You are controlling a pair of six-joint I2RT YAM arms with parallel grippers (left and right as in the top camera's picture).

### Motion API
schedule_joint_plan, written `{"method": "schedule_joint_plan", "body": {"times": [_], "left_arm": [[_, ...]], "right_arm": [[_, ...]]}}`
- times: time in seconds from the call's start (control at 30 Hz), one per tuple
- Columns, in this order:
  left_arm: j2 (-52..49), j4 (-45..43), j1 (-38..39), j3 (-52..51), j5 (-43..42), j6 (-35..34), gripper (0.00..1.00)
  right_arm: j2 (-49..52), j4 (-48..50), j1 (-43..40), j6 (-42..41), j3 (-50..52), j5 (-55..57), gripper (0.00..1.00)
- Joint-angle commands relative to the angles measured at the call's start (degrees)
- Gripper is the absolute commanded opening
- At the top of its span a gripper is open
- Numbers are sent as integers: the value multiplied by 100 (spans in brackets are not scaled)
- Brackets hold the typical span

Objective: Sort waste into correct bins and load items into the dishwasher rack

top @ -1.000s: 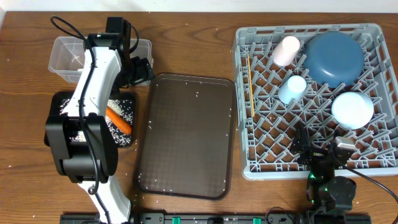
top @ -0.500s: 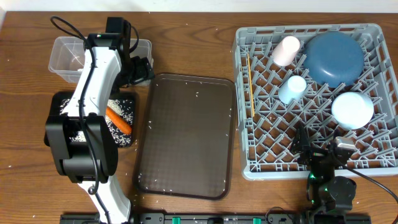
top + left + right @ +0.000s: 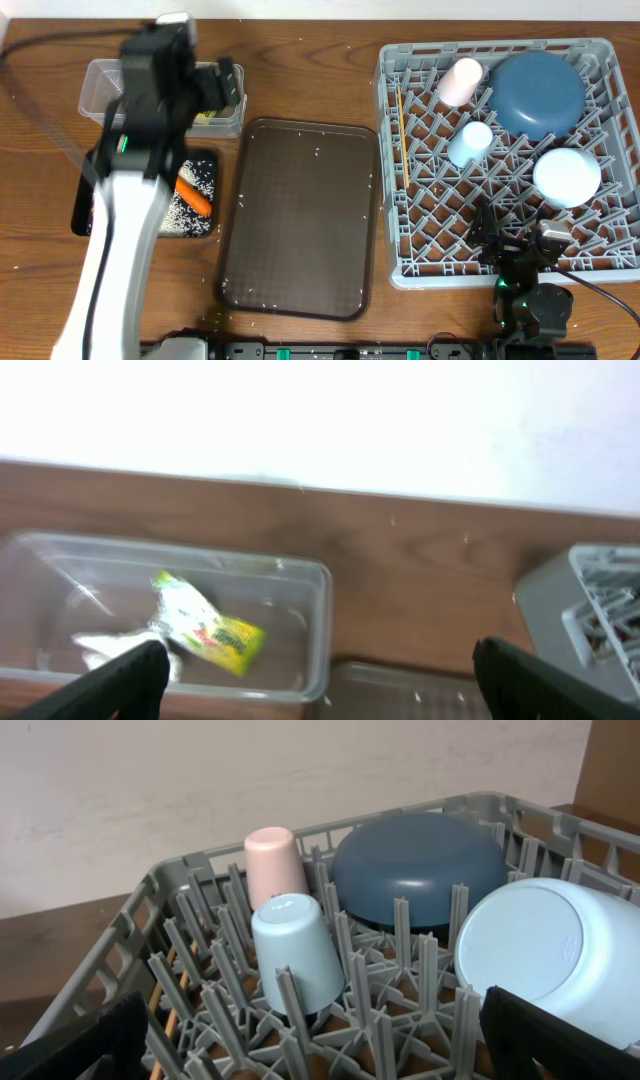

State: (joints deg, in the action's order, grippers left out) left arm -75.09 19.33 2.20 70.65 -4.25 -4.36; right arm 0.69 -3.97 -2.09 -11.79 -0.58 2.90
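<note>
Lying in the black tray (image 3: 82, 218), the carrot (image 3: 193, 197) runs upper-left to lower-right; left tool (image 3: 320, 652) and right tool (image 3: 316, 1006) gape open.

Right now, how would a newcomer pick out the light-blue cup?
Find the big grey dishwasher rack filling the right of the overhead view. Near its middle the light-blue cup stands upside down among the pegs, just below the pink cup in that view and left of the dark blue plate-bowl. Unlike the pale bowl nearby, it is small and narrow.
</note>
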Motion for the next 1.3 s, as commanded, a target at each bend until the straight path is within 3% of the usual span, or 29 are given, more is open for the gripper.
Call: {"method": "schedule_joint_plan", "body": {"times": [0.0, 0.33, 0.53, 0.93, 1.27], "left_arm": [[857, -431, -219, -1303, 83, 221, 98], [4325, -2140, -728, -5125, 83, 221, 98], [5589, -3473, -726, -6800, 81, 219, 98], [6363, -3386, -721, -7040, 153, 223, 98], [7497, -2050, -721, -7042, 173, 221, 98]], "right_arm": [[-24, -7, -52, -59, 26, -39, 99], [-20, -4, -52, -57, 26, -37, 99], [-20, -7, -52, -57, 26, -37, 99], [-9, -7, -52, -57, 26, -37, 99], [-7, -7, -52, -59, 26, -37, 99]]}}
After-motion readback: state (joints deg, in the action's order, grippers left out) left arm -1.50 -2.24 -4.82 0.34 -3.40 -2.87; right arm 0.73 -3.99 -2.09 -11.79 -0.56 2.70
